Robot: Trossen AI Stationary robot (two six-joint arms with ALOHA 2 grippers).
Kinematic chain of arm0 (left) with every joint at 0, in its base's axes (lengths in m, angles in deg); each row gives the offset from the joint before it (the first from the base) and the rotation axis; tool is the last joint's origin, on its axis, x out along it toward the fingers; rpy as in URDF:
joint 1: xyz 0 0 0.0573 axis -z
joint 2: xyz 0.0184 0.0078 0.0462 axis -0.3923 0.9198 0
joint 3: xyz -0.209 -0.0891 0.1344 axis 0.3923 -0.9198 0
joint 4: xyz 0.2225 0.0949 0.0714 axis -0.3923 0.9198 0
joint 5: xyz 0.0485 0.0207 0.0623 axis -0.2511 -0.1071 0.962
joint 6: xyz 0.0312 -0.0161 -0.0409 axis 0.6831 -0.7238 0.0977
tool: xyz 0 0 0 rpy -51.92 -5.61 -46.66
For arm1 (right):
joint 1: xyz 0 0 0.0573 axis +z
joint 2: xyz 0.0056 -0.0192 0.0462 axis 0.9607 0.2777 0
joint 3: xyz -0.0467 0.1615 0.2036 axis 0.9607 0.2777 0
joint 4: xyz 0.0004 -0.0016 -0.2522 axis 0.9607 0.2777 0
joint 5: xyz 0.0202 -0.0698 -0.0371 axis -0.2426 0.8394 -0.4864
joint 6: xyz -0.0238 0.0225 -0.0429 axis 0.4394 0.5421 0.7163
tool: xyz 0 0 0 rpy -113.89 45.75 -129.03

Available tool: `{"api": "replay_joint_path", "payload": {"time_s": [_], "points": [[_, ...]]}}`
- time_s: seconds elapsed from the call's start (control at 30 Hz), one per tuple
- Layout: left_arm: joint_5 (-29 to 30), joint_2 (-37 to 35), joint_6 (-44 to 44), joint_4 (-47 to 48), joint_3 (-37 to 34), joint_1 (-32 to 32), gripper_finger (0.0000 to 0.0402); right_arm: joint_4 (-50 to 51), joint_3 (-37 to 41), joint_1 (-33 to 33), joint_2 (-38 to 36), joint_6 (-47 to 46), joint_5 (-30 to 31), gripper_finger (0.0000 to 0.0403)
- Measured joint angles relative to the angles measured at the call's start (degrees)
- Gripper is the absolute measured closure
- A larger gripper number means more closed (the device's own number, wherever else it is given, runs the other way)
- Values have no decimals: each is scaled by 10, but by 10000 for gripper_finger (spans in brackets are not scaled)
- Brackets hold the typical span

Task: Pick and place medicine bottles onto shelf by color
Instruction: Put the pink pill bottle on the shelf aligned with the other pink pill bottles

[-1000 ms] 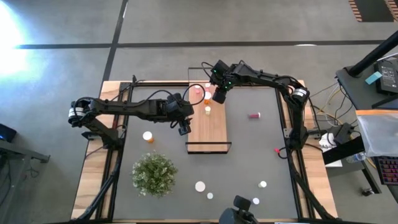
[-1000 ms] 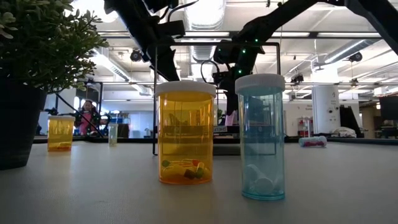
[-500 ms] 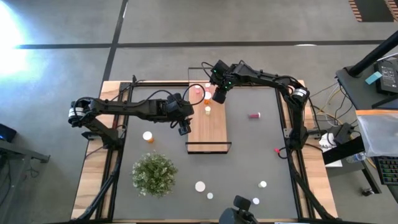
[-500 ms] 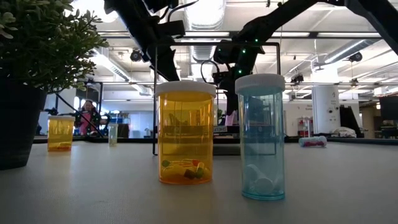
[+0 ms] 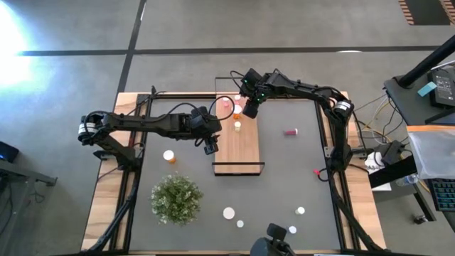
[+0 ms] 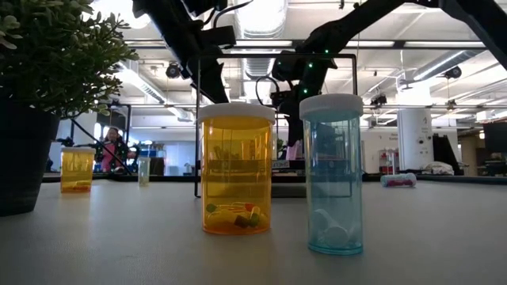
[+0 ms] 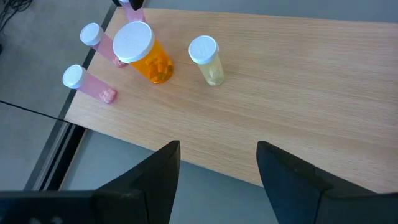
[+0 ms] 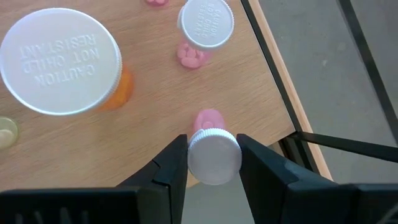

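The shelf [image 5: 242, 146] is a light wooden board lying in the middle of the table mat. On its far end stand two pink bottles [image 7: 93, 37] [image 7: 76, 79], an orange bottle [image 7: 138, 47] and a pale yellow one [image 7: 204, 52], all white-capped. My right gripper [image 5: 249, 111] hangs over the shelf's far right corner, shut on another pink bottle [image 8: 210, 119]. My left gripper [image 5: 210, 147] hovers open over the shelf's left edge, with nothing between its fingers [image 7: 163, 168]. My right gripper pinches the pink bottle's white cap [image 8: 214, 157] between its two fingers, one on each side of the cap. The fingers slant down from above. The bottle points down from the cap toward the shelf's corner; I cannot tell whether its base touches the wood.
On the mat lie an orange bottle [image 5: 169, 156] at the left, a pink one on its side [image 5: 291, 131] at the right, and several white-capped ones near the front edge [image 5: 229, 212]. A bushy plant [image 5: 175, 198] stands front left. Black wire frames stand at the shelf's ends [image 5: 238, 165].
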Motion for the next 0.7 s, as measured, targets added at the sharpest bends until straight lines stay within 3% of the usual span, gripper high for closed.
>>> {"api": "replay_joint_path", "payload": {"time_s": [0.53, 0.7], "points": [[0, 0, 0, 0, 0, 0, 204, 0, 0, 0, 0, -1, 0, 292], [0, 0, 0, 0, 0, 0, 204, 0, 0, 0, 0, -7, 0, 271]]}}
